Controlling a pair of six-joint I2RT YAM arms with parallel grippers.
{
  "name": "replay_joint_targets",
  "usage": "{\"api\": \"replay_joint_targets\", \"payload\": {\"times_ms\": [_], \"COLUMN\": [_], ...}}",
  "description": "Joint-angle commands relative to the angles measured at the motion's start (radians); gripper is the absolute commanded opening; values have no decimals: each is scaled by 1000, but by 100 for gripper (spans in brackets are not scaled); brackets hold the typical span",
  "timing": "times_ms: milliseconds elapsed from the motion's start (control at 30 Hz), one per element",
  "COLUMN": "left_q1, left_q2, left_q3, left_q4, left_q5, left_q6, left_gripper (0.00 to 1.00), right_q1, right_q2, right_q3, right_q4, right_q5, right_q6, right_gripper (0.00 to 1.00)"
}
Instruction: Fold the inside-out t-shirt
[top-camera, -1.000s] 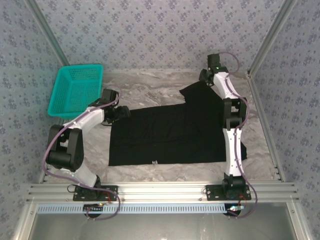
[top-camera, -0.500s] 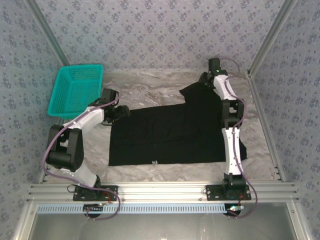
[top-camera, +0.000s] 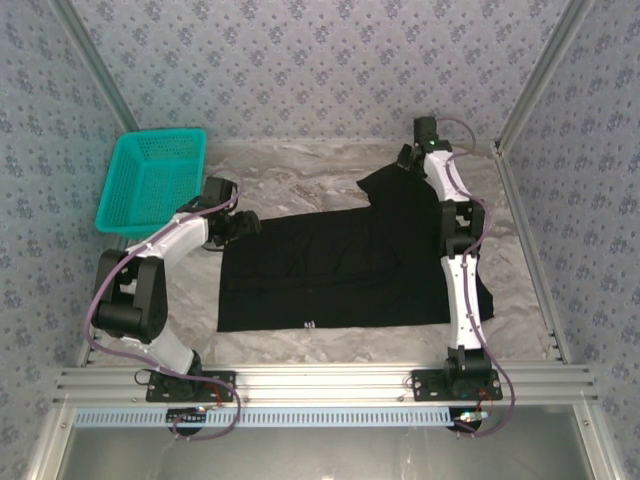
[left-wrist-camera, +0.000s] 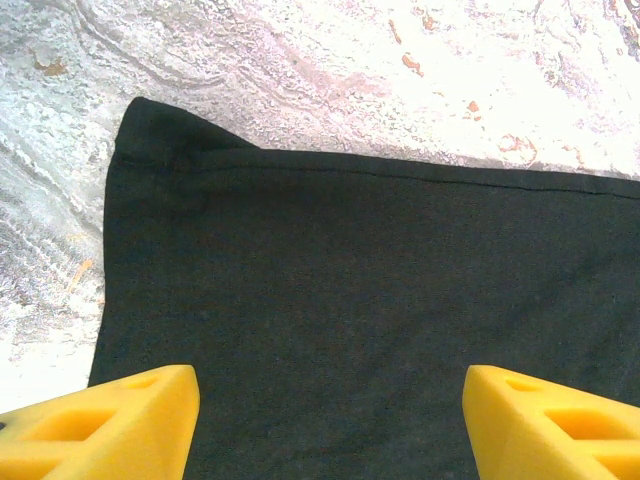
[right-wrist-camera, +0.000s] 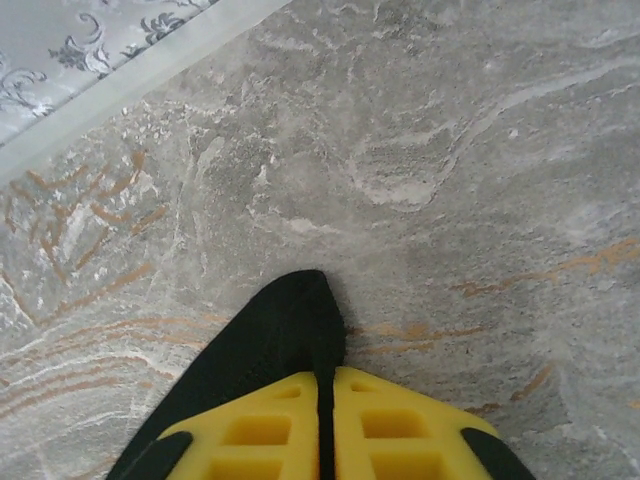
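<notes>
One teal basket (top-camera: 152, 180) sits at the far-left corner of the marbled table (top-camera: 300, 175), apart from the cloth. There are two arms and two grippers. The left gripper (top-camera: 238, 225) is just right of the basket, at the far-left corner of the shirt, jaws wide apart. In the left wrist view its two yellow fingers (left-wrist-camera: 120, 425) stand at either side with flat black cloth under and between them, and the shirt's corner and a straight seam edge lie ahead of the tips. Nothing is pinched; can't tell whether the tips touch the cloth. One inside-out t-shirt (top-camera: 330, 270), plain black side up, is spread flat across the middle of the table, with a small white mark (top-camera: 310, 323) at the near side seam. One sleeve sticks out toward the far right. The right arm lies over the shirt's right side. The right gripper (top-camera: 408, 160) is at the far right on that sleeve's end — jaws pressed together, clamped on black cloth. In the right wrist view a pointed bit of cloth pokes out past the yellow tips onto bare table.
</notes>
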Motion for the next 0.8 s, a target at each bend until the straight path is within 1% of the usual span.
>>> {"api": "replay_joint_targets", "payload": {"times_ms": [0, 133, 300, 367, 500, 767], "left_q1": [7, 27, 37, 39, 40, 40], "left_q2": [7, 20, 111, 155, 221, 375], "left_q3": [26, 36, 139, 184, 232, 374], "left_q4": [3, 19, -33, -64, -92, -178], "left_q5": [9, -34, -176, -207, -224, -211], "left_q6": [0, -10, 40, 60, 67, 91], "left_gripper": [70, 71, 72, 73, 73, 70], "right_q1": [-3, -13, -20, -21, -21, -11], "right_q2": [32, -4, -41, -44, -52, -66], "right_q3": [36, 34, -10, -10, -13, -27], "right_q4": [-53, -35, -17, -26, -28, -25], "right_q5": [-27, -26, -44, -47, -57, -67], "right_q6": [-8, -26, -45, -51, -59, -68], "right_gripper": [6, 0, 0, 0, 0, 0]}}
